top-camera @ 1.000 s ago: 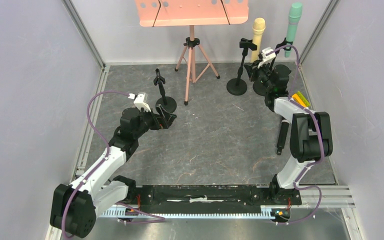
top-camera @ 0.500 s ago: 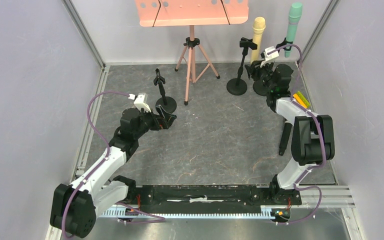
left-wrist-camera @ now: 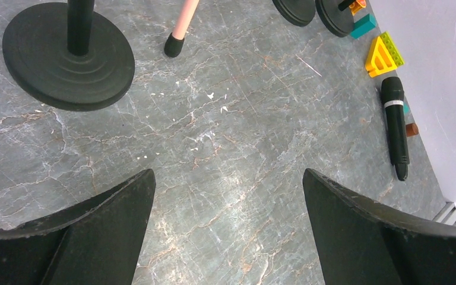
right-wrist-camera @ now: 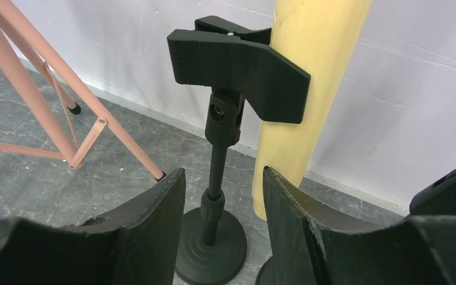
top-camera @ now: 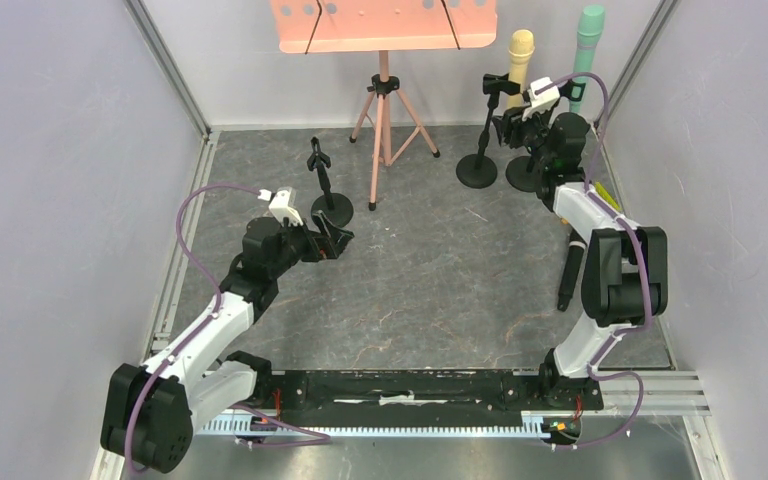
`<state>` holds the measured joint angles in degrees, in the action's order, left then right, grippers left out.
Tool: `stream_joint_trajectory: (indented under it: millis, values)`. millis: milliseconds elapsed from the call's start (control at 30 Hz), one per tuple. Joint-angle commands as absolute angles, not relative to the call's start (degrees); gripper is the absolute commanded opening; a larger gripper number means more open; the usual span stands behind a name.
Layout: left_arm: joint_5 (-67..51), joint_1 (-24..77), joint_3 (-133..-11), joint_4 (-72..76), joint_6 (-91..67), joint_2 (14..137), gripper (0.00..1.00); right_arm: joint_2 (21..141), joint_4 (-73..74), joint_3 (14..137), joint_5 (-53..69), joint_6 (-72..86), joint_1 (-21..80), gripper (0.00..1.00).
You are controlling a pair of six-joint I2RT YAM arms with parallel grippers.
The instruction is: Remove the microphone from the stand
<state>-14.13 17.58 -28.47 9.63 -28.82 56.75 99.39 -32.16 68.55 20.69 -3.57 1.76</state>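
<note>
The right claw [right-wrist-camera: 222,178] is raised at the back of the tabletop [top-camera: 430,280], fingers apart and empty. It faces the black stand clip [right-wrist-camera: 237,59], with the cream microphone [right-wrist-camera: 309,89] upright just beside it — whether the clip grips that microphone cannot be told. A black microphone [top-camera: 567,272] lies flat on the tabletop beside the right arm, free of any stand. The left claw [left-wrist-camera: 225,178] hangs wide open near a small empty stand [left-wrist-camera: 68,65]. This looks like an approach: next the right claw should shift onto the cream body, close, and lift straight up — without tipping the stand.
</note>
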Motion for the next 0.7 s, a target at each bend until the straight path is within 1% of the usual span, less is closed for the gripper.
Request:
stream_joint_trajectory:
  millis: [0,67,167,300,500,667]
  values:
    - [-15.29,17.58,-28.18,12.07,-30.91,57.04,1.00,98.29,-31.74,70.11,23.11,-4.48,1.58,0.57]
    - [-15.38,17.58,-28.00,12.47,-31.09,57.13,1.00,96.34,-32.02,67.36,22.52,-4.57,1.58,0.58]
    - [-15.32,17.58,-28.08,12.48,-31.11,57.17,1.00,93.29,-31.14,63.50,17.74,-3.74,1.58,0.60]
    - [-15.56,17.58,-28.44,12.44,-30.86,57.45,1.00,92.16,-29.09,62.53,12.78,-4.66,1.33,0.66]
    - [-15.99,17.58,-28.56,12.83,-31.20,58.04,1.00,96.24,-27.80,67.61,14.90,-3.73,0.36,0.69]
    - [-15.43,17.58,-28.13,12.65,-30.98,57.31,1.00,100.08,-28.12,72.83,22.25,-5.03,0.35,0.69]
